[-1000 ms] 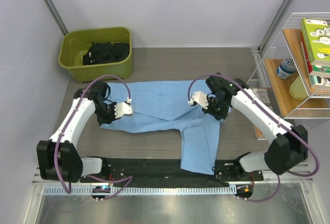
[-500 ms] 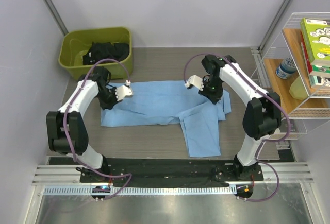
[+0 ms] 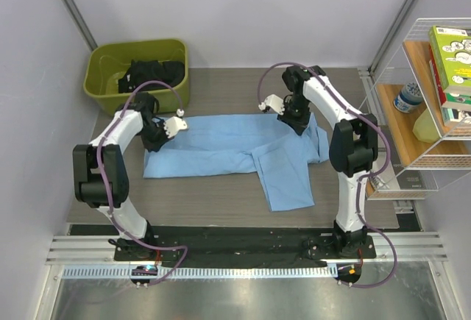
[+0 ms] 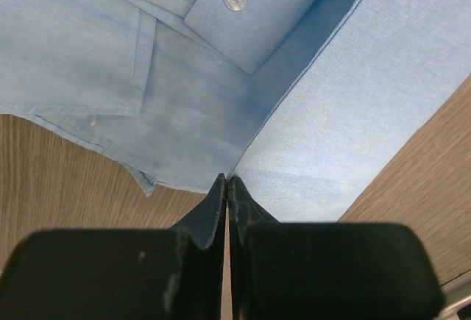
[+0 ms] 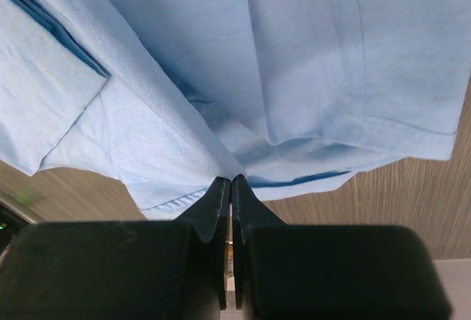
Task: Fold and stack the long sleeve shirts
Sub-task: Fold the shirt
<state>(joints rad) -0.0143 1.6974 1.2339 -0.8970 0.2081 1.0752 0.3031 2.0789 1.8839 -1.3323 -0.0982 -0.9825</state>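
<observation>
I see left gripper (image 4: 227,182) jaws pinching light blue shirt (image 3: 221,145) edge | right gripper (image 5: 231,180) jaws pinching its edge too | shirt spread on table (image 3: 235,88)

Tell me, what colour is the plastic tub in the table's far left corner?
The rectangular plastic tub is olive green, seen best in the top view.

Shirt (image 3: 221,147) lies spread on the table (image 3: 221,198) at centre, long axis running 9 to 3 o'clock. One panel extends toward 6 o'clock from its right half.
Left gripper (image 3: 152,143) at the shirt's 10 o'clock corner; right gripper (image 3: 297,129) at its 1 o'clock edge.
Bin (image 3: 99,92) at the table's 10 o'clock corner, bundled cloth (image 3: 151,73) inside.
Wire rack (image 3: 412,114) beside the table at 3 o'clock: books (image 3: 450,55) on the upper shelf, what looks like a bottle (image 3: 406,97) on the shelf below.
</observation>
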